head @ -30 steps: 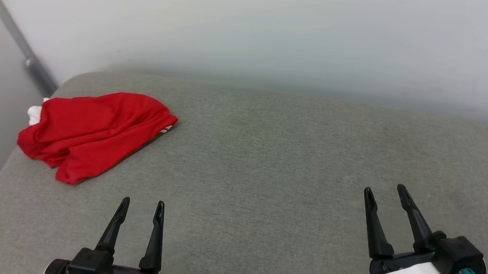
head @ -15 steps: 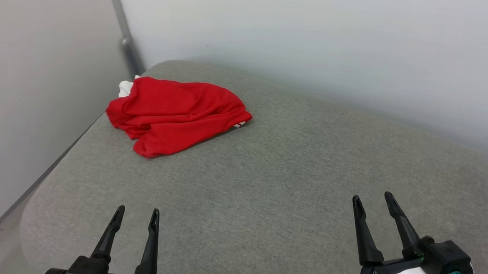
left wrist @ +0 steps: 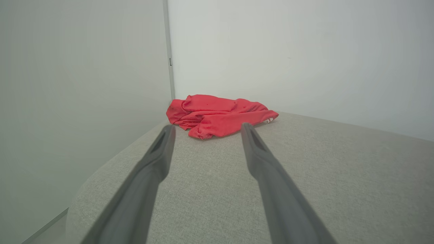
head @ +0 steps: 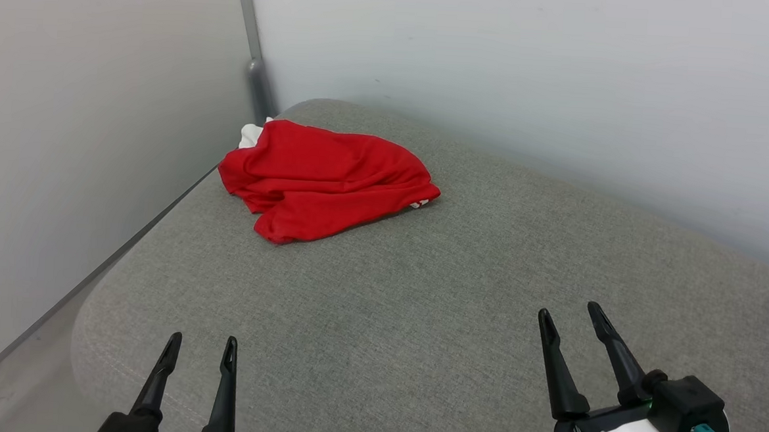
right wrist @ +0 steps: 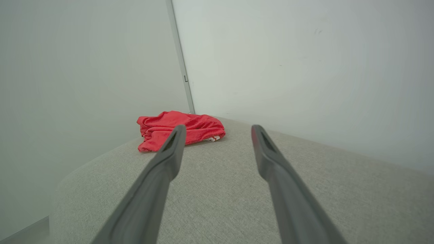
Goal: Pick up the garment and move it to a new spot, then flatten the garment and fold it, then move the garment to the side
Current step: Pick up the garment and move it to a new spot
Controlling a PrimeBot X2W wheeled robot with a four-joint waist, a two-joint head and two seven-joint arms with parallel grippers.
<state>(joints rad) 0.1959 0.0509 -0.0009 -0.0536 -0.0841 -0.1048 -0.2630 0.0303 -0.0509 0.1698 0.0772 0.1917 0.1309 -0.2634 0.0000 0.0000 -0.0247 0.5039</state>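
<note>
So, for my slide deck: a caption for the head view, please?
Crumpled red garment in the grey cushion's far left corner; left gripper and right gripper open, empty, short of it.

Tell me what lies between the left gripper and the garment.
Bare grey cushion, seen in the head view: nothing stands between the left gripper and the crumpled garment.

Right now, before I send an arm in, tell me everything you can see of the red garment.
The garment is a crumpled red heap of soft, thin-looking fabric, wrinkled and folded over itself. A white part pokes out at its far left end; red-white trim peeks from its right edge. It lies at the far left corner of the grey cushion, near the walls. Only the cushion touches it.
</note>
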